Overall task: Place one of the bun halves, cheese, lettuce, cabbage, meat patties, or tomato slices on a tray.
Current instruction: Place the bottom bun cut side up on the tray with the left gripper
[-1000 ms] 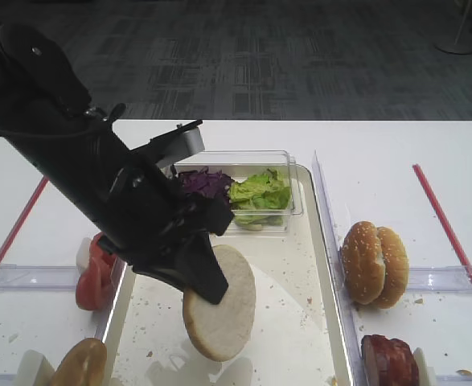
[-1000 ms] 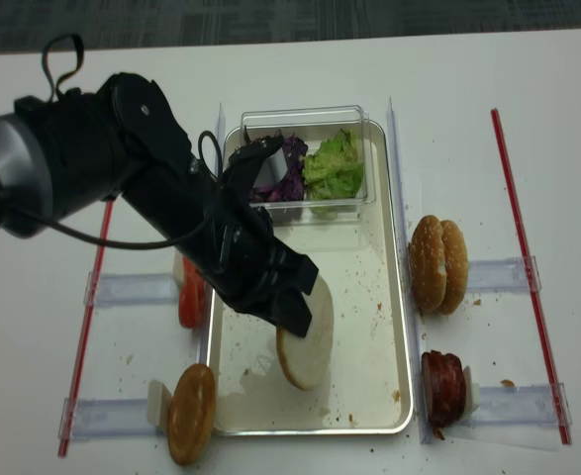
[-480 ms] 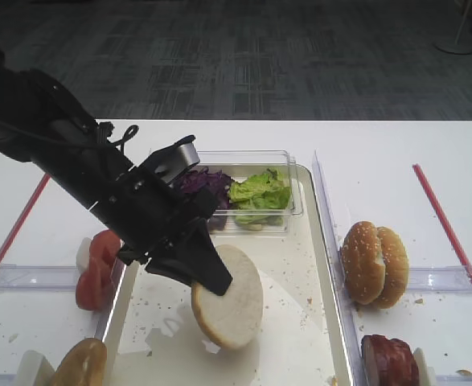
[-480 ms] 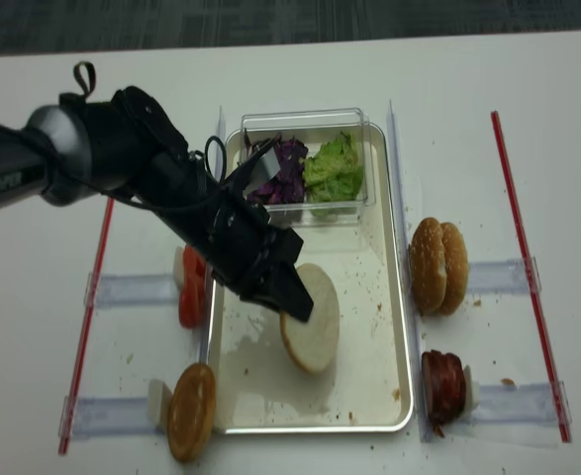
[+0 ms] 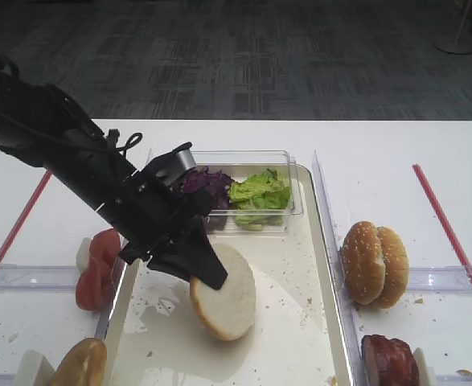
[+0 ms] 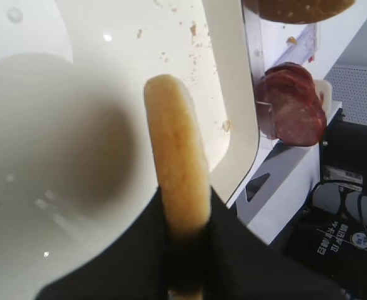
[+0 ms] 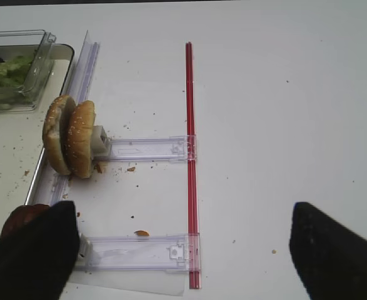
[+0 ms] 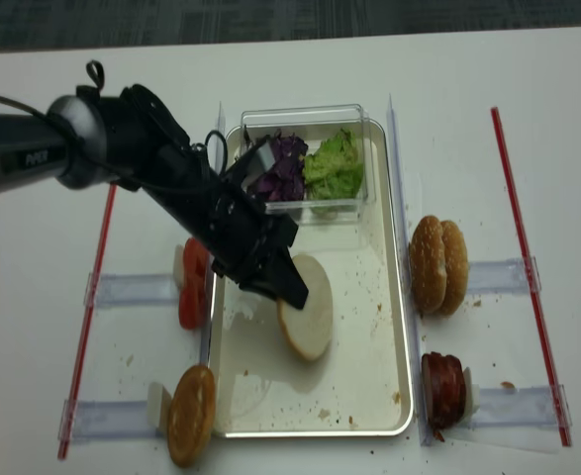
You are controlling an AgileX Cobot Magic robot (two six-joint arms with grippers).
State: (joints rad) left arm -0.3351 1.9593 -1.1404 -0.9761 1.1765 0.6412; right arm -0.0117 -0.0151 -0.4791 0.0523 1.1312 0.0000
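The left hand [image 5: 207, 273] pinches one flat bun half [image 5: 226, 292] by its edge, the bun tilted low over the middle of the tray [image 5: 320, 338]. Two sesame bun halves [image 5: 374, 264] stand beyond the tray's right rim. The black left arm slants down from the table's left edge. The right hand [image 7: 170, 250] is spread wide open.

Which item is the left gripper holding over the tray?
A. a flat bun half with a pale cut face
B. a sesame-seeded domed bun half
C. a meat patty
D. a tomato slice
A: the left gripper is shut on the edge of a flat bun half, tilted over the tray; its golden crust shows in the left wrist view.
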